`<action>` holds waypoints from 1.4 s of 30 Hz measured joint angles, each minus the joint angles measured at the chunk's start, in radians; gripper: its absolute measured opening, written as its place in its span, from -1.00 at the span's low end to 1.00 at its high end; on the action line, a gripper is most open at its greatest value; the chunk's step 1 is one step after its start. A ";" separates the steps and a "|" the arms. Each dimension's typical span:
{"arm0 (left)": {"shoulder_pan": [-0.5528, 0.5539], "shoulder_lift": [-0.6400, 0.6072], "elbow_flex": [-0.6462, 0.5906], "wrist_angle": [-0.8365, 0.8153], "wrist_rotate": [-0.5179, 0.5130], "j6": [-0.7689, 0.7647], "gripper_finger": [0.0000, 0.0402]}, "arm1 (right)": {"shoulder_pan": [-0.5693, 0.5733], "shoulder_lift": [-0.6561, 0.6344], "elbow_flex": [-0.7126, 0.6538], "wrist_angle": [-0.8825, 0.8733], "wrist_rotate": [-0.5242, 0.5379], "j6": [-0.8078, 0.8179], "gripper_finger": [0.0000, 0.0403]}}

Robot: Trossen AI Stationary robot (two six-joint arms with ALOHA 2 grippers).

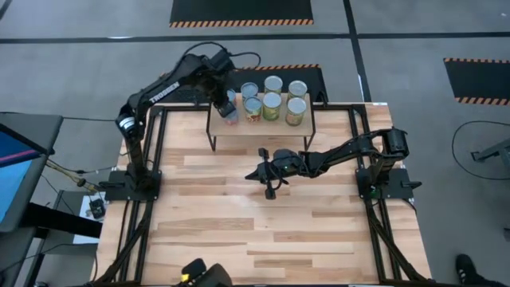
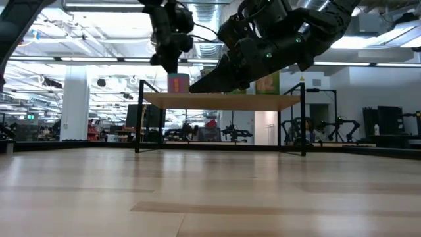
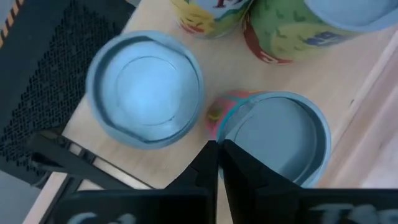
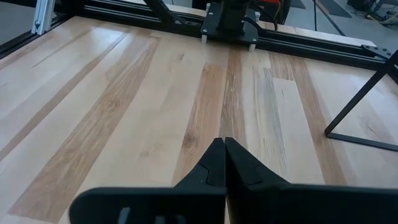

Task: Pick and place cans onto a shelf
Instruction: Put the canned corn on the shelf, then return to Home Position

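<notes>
The left gripper (image 1: 229, 109) hangs over the left end of the shelf (image 1: 217, 127), above a pink-sided can (image 3: 277, 134), and its fingers (image 3: 239, 168) are pressed together, grasping nothing. To the right of it on the shelf stand the other cans (image 1: 272, 102), seven in two rows, all upright with lids on. In front of the shelf, over the bare surface (image 1: 279, 231), the right gripper (image 1: 268, 174) hangs with its fingers (image 4: 214, 163) clenched and empty.
</notes>
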 joint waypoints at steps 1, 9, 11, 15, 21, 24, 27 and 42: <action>-0.003 0.006 0.000 -0.002 -0.001 0.000 -0.99 | 0.000 0.000 0.000 0.000 0.000 0.000 -0.96; -0.008 0.008 -0.002 -0.029 -0.027 -0.012 -0.99 | 0.000 0.000 0.000 0.001 0.000 -0.002 -0.96; -0.006 0.008 -0.002 -0.029 -0.035 -0.018 -0.99 | 0.000 0.000 0.000 0.002 0.000 -0.002 -0.96; -0.006 0.008 -0.002 -0.021 -0.029 -0.021 -0.97 | 0.000 0.000 0.000 0.002 0.000 -0.002 -0.96; -0.006 0.008 -0.003 -0.032 -0.021 -0.024 -0.84 | 0.001 0.000 0.000 0.002 0.000 -0.002 -0.96; -0.006 0.008 -0.003 -0.027 -0.021 -0.024 -0.77 | 0.001 0.000 0.000 0.002 0.000 -0.002 -0.96; -0.006 0.008 -0.003 -0.027 -0.021 -0.021 -0.70 | 0.001 0.000 0.000 0.001 0.000 -0.002 -0.96; -0.015 0.002 -0.004 -0.041 -0.019 0.054 -0.58 | 0.000 0.000 0.000 0.000 0.000 -0.002 -0.96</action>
